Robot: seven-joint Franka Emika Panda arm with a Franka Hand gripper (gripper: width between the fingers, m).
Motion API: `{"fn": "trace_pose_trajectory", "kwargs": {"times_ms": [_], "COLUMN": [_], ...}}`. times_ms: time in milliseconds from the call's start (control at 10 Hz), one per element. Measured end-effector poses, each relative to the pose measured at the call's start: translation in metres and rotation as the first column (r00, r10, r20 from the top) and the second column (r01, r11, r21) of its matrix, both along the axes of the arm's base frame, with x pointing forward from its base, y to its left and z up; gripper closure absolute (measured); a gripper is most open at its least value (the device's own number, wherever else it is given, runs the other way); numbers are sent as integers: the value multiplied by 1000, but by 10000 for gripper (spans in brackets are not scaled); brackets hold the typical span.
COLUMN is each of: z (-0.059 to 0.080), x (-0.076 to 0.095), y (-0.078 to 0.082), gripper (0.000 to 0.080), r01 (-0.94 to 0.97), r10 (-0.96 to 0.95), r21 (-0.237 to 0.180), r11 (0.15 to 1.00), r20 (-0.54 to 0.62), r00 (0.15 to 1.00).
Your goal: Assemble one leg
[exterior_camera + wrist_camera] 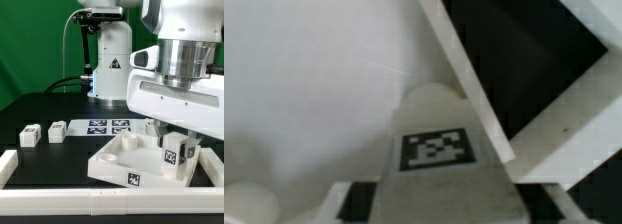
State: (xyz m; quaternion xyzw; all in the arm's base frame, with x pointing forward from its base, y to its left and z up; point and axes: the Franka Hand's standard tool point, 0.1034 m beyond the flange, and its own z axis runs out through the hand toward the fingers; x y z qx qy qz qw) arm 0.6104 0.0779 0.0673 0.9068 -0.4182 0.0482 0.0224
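Black tabletop (40,105) against a green backdrop, white rail (60,170) along the near edge, marker board (105,126) lying flat toward the far middle. Black-and-white square tags everywhere, a warning triangle on the arm's base (112,62); no readable words. Gripper (178,140) closed tight on the leg (176,152), held tag-outward just over the tray-shaped piece (125,160) near the right front corner; two spare legs (42,133) sitting left
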Motion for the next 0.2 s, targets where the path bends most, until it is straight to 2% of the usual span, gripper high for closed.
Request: {"fn": "trace_pose_trajectory", "kwargs": {"times_ms": [200], "z": [0], "x": [0], "y": [1], "gripper": [209], "r01": [-2], "r10": [2], "r21": [1], "r11": [1000], "r20": [1], "r00": [1000]}}
